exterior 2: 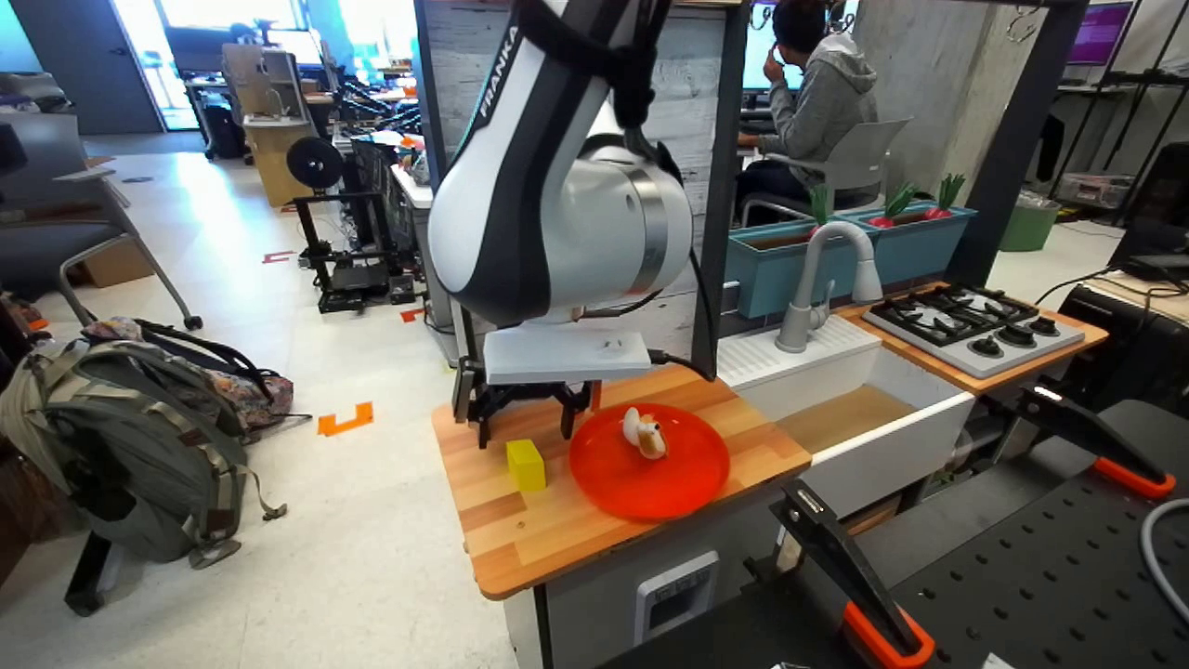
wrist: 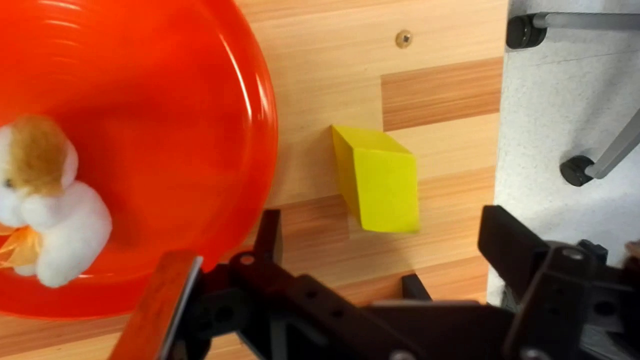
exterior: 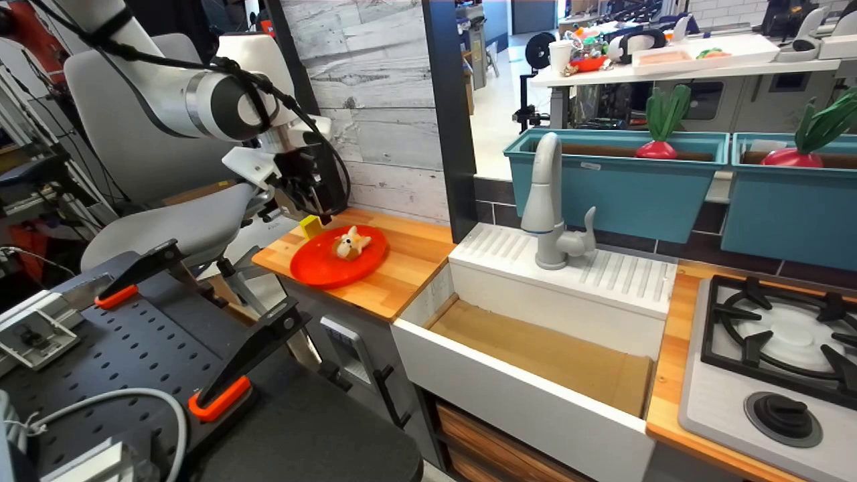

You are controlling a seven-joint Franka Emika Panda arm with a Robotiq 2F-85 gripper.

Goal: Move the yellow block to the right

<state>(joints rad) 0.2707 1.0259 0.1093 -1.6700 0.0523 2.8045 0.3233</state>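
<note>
- The yellow block (wrist: 387, 190) rests on the wooden surface (exterior 2: 557, 548), just beside the round red plate (wrist: 165, 165) but apart from its rim; in the wrist view it lies between the plate and an edge of the surface.
- The fingers (wrist: 510, 237) are spread wide, both apart from the block, which shows in the wrist view between and ahead of them.
- One finger overlaps the plate's rim in that view; whether they touch, I cannot tell.
- A white-and-brown plush toy animal (wrist: 75, 225) sits on the plate.
- A screw head (wrist: 404, 38) shows in the surface near the block.
- A gray wood-plank panel (exterior: 381, 114) stands along the back of the surface, and the robot arm (exterior 2: 576, 232) reaches over it.
- Adjoining the surface is a white sink (exterior: 522, 402) with a gray faucet (exterior: 549, 248); beyond it, a gas stove (exterior: 716, 402).
- Teal planters (exterior: 616, 194) with red radishes (exterior: 658, 150) are behind the sink.
- In front, a black bench (exterior: 321, 428) carries black-and-orange clamps (exterior: 248, 355).
</note>
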